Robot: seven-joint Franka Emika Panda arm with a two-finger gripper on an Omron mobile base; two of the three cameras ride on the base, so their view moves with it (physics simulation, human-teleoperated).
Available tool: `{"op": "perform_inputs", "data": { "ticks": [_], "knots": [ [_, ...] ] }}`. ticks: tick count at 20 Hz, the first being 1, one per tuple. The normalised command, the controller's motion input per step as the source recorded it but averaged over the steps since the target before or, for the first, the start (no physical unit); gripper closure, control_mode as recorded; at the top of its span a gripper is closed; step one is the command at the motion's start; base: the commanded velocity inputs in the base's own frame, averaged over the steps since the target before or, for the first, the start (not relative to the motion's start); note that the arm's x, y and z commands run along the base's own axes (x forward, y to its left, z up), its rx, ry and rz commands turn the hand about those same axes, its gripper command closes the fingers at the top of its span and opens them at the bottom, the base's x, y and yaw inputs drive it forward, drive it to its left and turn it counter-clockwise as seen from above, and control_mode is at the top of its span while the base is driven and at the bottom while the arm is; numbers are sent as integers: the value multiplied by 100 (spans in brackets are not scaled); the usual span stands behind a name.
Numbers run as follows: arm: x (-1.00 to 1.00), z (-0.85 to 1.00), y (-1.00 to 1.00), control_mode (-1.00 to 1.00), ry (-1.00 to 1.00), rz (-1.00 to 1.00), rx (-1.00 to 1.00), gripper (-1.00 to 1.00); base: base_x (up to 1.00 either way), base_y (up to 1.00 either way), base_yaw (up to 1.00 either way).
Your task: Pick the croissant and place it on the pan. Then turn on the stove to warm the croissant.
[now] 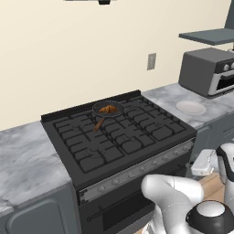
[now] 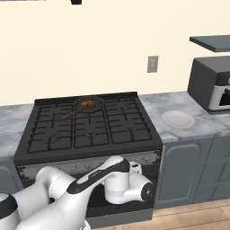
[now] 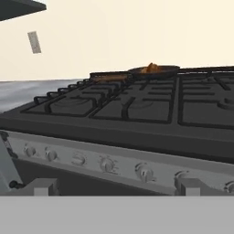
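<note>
Hand view, near to far: two grey finger tips stand wide apart with nothing between them, so the jaws are open and empty. Just ahead of them runs the stove's silver-grey knob strip, its round knobs in a row, level with the jaws. Above and beyond the jaws lie the black grid-like cast grates. Far past them at the back sits the pan, small, round, dark, with a thin brown handle. Croissant lies inside the pan: small, lumpy, orange-brown, curved. Arm is folded low before the oven door, hand pointed at the stove front. Grey marbled tabletop flanks the stove, bearing a flat white plate.
</note>
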Motion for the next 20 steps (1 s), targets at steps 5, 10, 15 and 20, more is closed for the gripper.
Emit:
{"op": "perform_inputs", "data": {
  "ticks": [5, 10, 15, 20],
  "knots": [
    [1, -22, 2, -100, 0, -2, 2, -100, 0, 0, 0],
    [13, -9, 24, -100, 0, -5, 0, -100, 0, 0, 0],
    [27, -12, 37, -100, 0, -6, 0, -100, 0, 0, 0],
    [25, -15, 17, -100, 0, -4, 0, -100, 0, 0, 0]
  ]
}}
